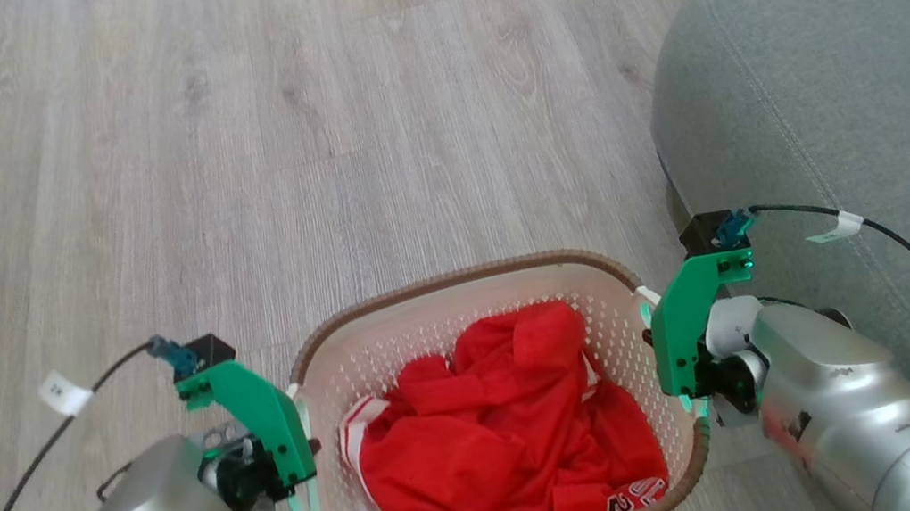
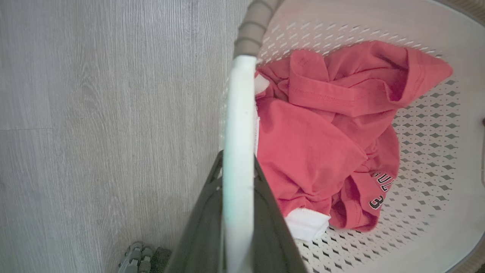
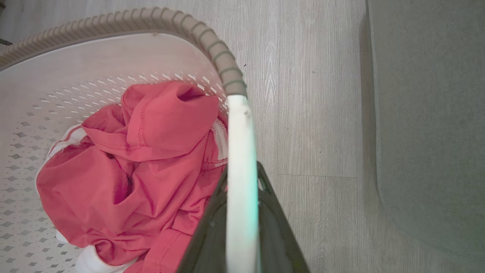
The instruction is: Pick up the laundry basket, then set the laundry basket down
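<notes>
- laundry basket (image 1: 458,276) at bottom centre of head view, between the two arms, on or just above the wood floor (image 1: 222,146); can't tell if it touches
- left gripper (image 2: 238,167) at basket's left side, clamped narrow on white left handle (image 2: 238,113); dark fingers (image 2: 204,227) flank the strap on both sides, strap runs straight up between them
- right gripper (image 3: 242,178) at basket's right side, same grip: fingers (image 3: 282,235) closed against white right handle (image 3: 240,144), one each side
- each handle joins the brown ribbed rim (image 3: 212,41) just past the fingertips
- both grippers point down at the rim from above, basket body below and inboard of them
- crumpled red garment (image 1: 500,438) with white trim lies inside, some black print on it, covers most of the perforated bottom
- grey sofa (image 1: 846,98) just beside basket's right side, close behind the right arm; touching or not unclear
- cables trail from both wrists
</notes>
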Controlling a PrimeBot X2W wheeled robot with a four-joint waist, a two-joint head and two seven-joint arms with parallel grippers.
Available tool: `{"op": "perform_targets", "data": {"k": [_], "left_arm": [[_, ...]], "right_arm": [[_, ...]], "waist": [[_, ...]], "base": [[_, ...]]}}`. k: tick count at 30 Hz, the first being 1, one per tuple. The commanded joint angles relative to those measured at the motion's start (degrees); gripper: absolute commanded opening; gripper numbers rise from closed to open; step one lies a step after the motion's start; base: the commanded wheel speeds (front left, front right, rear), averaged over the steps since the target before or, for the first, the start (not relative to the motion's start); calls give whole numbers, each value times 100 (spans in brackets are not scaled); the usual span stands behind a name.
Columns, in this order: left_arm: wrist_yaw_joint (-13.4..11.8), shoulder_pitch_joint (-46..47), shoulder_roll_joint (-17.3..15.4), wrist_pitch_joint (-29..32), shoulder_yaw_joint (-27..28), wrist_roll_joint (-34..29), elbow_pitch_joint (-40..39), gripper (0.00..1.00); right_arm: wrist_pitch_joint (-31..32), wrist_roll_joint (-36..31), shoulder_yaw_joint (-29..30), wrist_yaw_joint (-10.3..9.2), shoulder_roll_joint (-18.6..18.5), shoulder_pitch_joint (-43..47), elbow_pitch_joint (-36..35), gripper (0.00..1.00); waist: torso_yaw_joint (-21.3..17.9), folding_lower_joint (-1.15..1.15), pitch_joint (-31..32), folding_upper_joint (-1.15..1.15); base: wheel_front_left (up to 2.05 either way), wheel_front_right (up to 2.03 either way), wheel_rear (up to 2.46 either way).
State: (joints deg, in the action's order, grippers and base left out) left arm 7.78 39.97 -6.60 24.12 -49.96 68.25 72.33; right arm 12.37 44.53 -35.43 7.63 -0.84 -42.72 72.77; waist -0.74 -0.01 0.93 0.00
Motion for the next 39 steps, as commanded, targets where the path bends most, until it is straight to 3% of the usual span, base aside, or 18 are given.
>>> {"op": "perform_targets", "data": {"k": [1,39], "left_arm": [[-44,216,-408,-21,117,41,110,0],[-44,217,-364,-186,84,64,156,0]], "right_arm": [[-50,31,-32,-14,-205,-78,-13,0],[-173,394,-335,-14,-204,-158,41,0]], "waist": [[7,1,7,0],[21,1,-42,0]], "base": [[0,0,0],[0,0,0]]}}
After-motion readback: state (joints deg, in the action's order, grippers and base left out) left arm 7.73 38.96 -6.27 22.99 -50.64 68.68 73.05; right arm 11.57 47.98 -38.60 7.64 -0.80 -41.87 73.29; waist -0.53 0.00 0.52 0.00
